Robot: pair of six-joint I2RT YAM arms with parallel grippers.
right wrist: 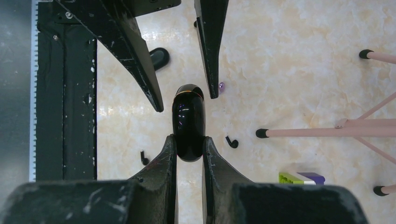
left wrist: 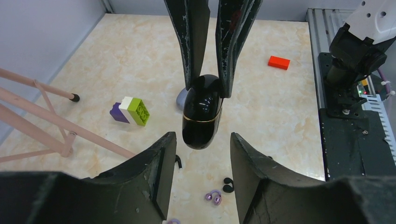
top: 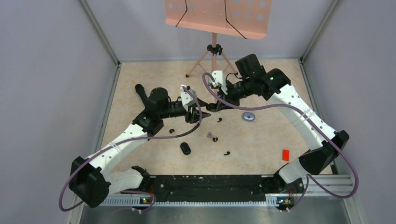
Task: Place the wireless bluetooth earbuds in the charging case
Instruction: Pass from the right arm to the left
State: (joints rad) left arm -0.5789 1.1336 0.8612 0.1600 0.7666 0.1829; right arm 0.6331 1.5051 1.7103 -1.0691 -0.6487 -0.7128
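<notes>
A glossy black charging case (right wrist: 188, 123) with a thin gold seam hangs above the floor, closed. My right gripper (right wrist: 188, 138) is shut on its near end. My left gripper (left wrist: 201, 136) is open, its fingers on either side of the case's (left wrist: 201, 114) other end, with a gap on both sides. Both grippers meet mid-table, left (top: 201, 110) and right (top: 215, 103). Below lie the earbuds: a pale purple pair (left wrist: 214, 197), a black one (left wrist: 227, 185), another black one (left wrist: 178, 161), and a black one (right wrist: 232, 142) near the stand foot.
A second black oval case (top: 185, 148) and a grey-blue one (top: 248, 116) lie on the floor. A green, white and purple block (left wrist: 131, 111) sits by the pink stand's legs (top: 214, 52). A red block (top: 285, 154) lies at the right. Grey walls enclose the table.
</notes>
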